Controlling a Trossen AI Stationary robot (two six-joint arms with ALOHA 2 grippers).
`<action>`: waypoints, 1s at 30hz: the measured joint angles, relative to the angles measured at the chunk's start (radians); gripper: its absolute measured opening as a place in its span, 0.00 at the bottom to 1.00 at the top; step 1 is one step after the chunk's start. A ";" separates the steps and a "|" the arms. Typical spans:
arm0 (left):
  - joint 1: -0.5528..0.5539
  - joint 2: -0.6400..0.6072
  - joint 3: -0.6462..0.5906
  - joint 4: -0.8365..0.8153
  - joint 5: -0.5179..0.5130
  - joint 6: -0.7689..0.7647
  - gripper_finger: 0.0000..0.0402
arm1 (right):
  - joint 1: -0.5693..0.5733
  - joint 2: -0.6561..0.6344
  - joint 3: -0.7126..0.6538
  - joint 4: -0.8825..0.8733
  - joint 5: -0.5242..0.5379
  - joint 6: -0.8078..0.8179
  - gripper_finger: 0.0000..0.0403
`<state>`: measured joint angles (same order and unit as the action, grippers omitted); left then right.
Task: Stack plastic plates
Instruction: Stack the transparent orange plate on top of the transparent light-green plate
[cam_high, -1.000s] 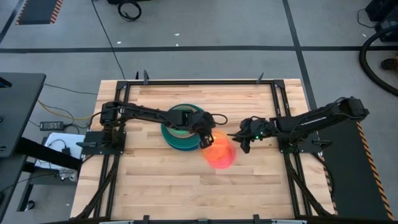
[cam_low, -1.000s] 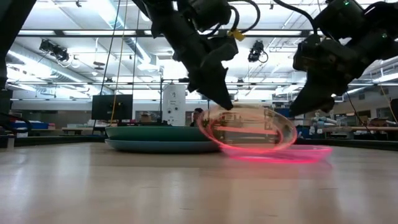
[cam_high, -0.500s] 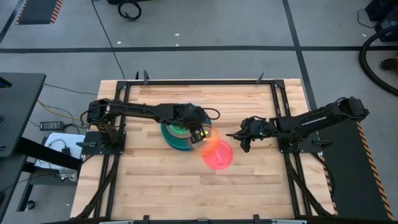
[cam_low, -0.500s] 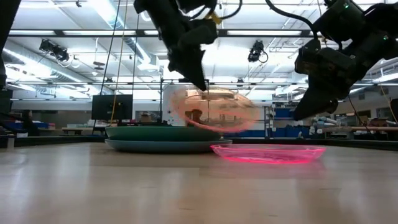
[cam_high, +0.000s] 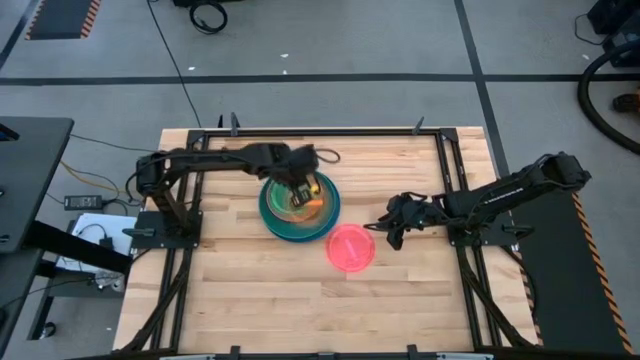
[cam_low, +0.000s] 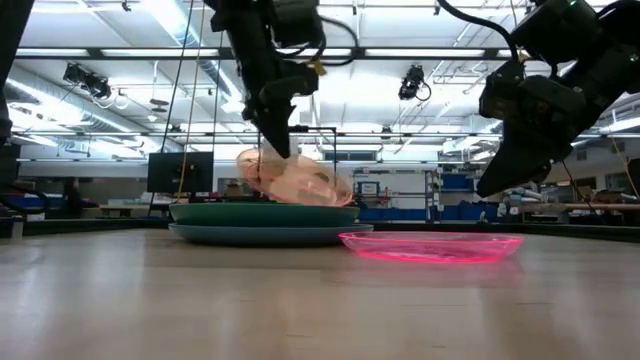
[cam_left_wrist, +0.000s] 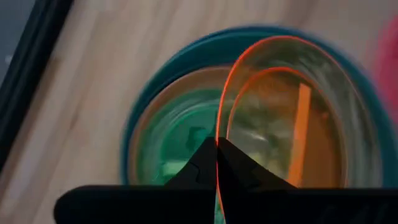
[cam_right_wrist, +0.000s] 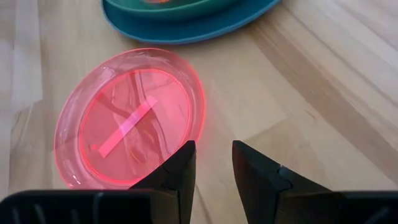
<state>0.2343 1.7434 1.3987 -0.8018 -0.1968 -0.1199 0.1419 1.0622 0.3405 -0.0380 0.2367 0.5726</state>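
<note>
A stack of plates (cam_high: 285, 225), blue at the bottom with teal and green ones above, rests on the table left of centre; it also shows in the low view (cam_low: 262, 224). My left gripper (cam_high: 299, 184) is shut on a translucent orange plate (cam_high: 311, 197) right above that stack. A translucent red-pink plate (cam_high: 351, 247) lies flat on the table to the right of the stack and nearer the front. My right gripper (cam_high: 389, 230) is open and empty just right of the pink plate (cam_right_wrist: 130, 118), a little above the table. My left gripper pinches the orange plate's rim (cam_left_wrist: 217, 144) between its two fingers, one on each face. The fingers (cam_low: 278, 140) come from above, pointing down. The plate (cam_low: 295, 180) hangs tilted below them, over the stack; whether its lower edge touches the stack I cannot tell.
A black metal frame (cam_high: 320, 131) runs round the wooden table top. There is bare wood in front of the plates and at the far right. The right arm (cam_high: 500, 195) reaches in from the right edge.
My left gripper has lifted the orange plate, whose lower edge lay on the pink plate, and has carried it up and toward the table's far left, over the stack. The orange plate stays tilted in the hold. The pink plate has slid slightly to the left.
</note>
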 joint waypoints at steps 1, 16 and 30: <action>0.020 -0.009 0.000 -0.024 0.000 0.007 0.02 | 0.005 0.000 0.000 0.001 0.005 0.001 0.28; 0.291 -0.036 -0.117 -0.058 0.279 0.110 0.02 | 0.056 0.000 0.000 0.008 0.058 0.014 0.28; 0.282 -0.042 -0.236 0.126 0.280 0.018 0.17 | 0.056 0.000 0.000 0.039 0.077 0.008 0.28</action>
<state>0.5167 1.7011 1.1625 -0.6760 0.0837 -0.1022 0.1974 1.0622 0.3405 0.0009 0.3138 0.5804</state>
